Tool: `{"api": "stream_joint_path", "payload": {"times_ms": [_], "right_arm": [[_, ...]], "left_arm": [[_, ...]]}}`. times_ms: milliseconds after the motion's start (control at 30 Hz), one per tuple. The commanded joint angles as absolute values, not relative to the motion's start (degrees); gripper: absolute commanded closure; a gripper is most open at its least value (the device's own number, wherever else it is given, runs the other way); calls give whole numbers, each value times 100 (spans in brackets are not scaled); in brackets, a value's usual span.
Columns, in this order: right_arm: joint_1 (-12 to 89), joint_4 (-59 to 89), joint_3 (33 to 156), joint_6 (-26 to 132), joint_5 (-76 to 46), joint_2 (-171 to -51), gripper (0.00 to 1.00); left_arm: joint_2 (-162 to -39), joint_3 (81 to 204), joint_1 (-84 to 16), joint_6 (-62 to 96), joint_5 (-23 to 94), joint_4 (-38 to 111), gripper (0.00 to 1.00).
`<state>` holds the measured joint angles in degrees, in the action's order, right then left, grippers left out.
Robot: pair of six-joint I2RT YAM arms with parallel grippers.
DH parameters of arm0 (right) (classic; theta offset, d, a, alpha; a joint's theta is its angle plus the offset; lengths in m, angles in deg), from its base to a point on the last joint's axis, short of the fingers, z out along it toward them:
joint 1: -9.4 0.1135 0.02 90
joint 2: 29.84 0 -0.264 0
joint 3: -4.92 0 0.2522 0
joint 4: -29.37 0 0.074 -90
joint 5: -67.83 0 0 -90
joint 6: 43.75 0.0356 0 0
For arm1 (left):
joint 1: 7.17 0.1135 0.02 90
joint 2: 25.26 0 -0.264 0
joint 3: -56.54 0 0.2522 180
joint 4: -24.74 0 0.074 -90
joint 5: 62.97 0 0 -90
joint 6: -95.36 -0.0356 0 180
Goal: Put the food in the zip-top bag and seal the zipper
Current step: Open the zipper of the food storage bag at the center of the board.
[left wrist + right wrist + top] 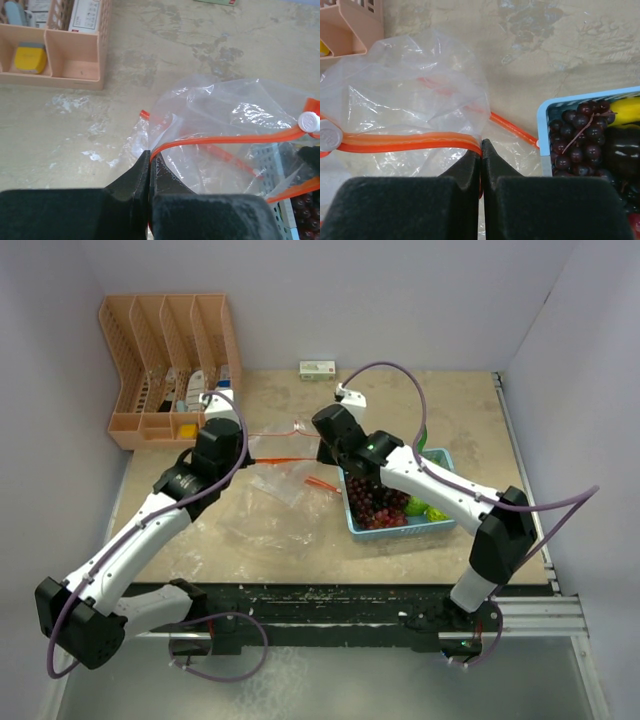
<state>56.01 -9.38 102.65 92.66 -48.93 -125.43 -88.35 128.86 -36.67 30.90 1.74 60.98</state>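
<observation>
The left claw (150, 162) and right claw (481, 150) each pinch the bag's (225, 100) orange zipper (220, 140) tight — grapes (577, 137) sit in the blue basket (541, 125).

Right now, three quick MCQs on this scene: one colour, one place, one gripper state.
1. The zipper of the zip-top bag is: A blue, B orange-red, C green.
2. The grapes lie: A in the bag, B on bare table, C in the light-blue basket.
3. The right gripper is: A wide open, B shut on the zipper, C shut on a banana.
Key: 1 B, the strip along the mouth is orange-red; 2 C, the bunch sits inside the basket's rim; 3 B, its fingers meet on the strip.
</observation>
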Motion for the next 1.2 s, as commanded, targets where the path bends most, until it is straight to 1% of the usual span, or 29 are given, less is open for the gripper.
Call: {"api": "stream_joint_path", "payload": {"times_ms": [0, 67, 133, 167, 233, 367, 433, 600, 733, 833, 900, 967, 1033, 1133, 1167], "right_arm": [[5484, -1025, 10277, 8972, -5220, -12491, 100], [5488, -255, 10095, 8688, -4384, -12485, 100], [5497, 805, 9861, 8522, -3102, -12522, 100], [5500, 1117, 9832, 8547, -2625, -12599, 100], [5497, 1321, 9853, 8643, -2091, -12807, 100], [5486, 1132, 9618, 8752, -2084, -13033, 100], [5484, 867, 9453, 8704, -2485, -12977, 100], [5497, 523, 9195, 8580, -2845, -12942, 100], [5500, 501, 9325, 8396, -2809, -12951, 99], [5495, 320, 9585, 8235, -2778, -12906, 82], [5493, 177, 9784, 8138, -2746, -12858, 74], [5496, 38, 9962, 8081, -2740, -12834, 63], [5495, -39, 10073, 8071, -2736, -12780, 51], [5493, 23, 10106, 8045, -2698, -12619, 29], [5499, 94, 10096, 8035, -2664, -12545, 23]], "left_arm": [[-8908, 13330, -3582, 2724, -879, 6553, 100], [-9042, 13449, -3582, 2724, -1010, 6694, 100], [-9135, 13556, -3582, 2724, -1199, 6846, 100], [-9143, 13594, -3582, 2712, -1305, 6881, 100], [-9115, 13635, -3582, 2641, -1522, 6888, 100], [-9021, 13659, -3582, 2504, -1821, 6887, 100], [-9012, 13596, -3582, 2489, -1774, 6859, 100], [-9029, 13239, -3582, 2836, -829, 6441, 100], [-9121, 12818, -3582, 3363, -287, 5984, 100], [-9235, 12713, -3593, 3506, -103, 5757, 100], [-9323, 12713, -3591, 3551, -56, 5696, 100], [-9404, 12693, -3601, 3578, -36, 5650, 100], [-9468, 12671, -3609, 3594, 7, 5588, 100], [-9533, 12656, -3625, 3572, 79, 5500, 100], [-9554, 12670, -3626, 3568, 90, 5490, 100]]}}
